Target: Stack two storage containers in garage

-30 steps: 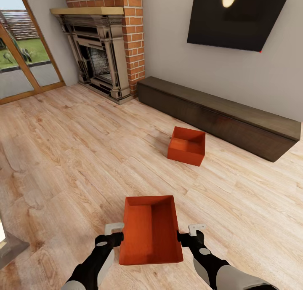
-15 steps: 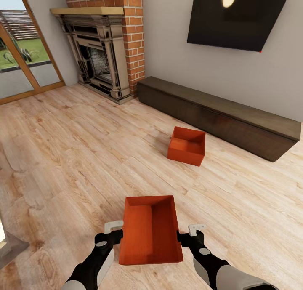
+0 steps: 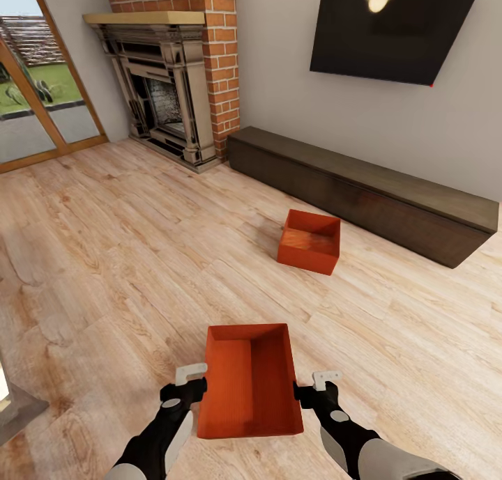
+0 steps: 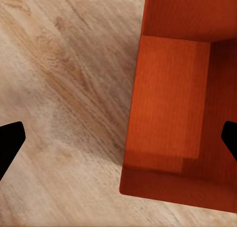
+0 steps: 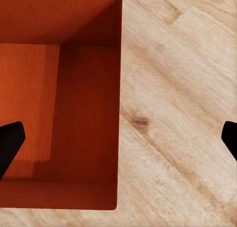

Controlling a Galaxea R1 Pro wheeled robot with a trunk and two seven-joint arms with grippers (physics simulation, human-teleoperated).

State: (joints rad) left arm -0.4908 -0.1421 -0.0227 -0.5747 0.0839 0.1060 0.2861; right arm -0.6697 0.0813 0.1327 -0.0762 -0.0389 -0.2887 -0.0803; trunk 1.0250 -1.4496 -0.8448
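A red brick fireplace (image 3: 209,48) with an ornate pale carved surround (image 3: 157,90) and a wooden mantel stands against the far wall. Just beside it, a long low dark brown wooden bench (image 3: 369,194) runs along the grey wall, below a black wall-mounted television (image 3: 394,27). Wood-framed glass patio doors (image 3: 42,97) show grass outside.

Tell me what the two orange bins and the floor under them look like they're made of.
The near bin and the far bin look like matte orange-red plastic: thin straight walls and, in the wrist views, fine ribbing with no gloss. The floor looks like light wood planks, with visible grain, knots and board seams and a low satin sheen; since this is a render, it could equally be laminate.
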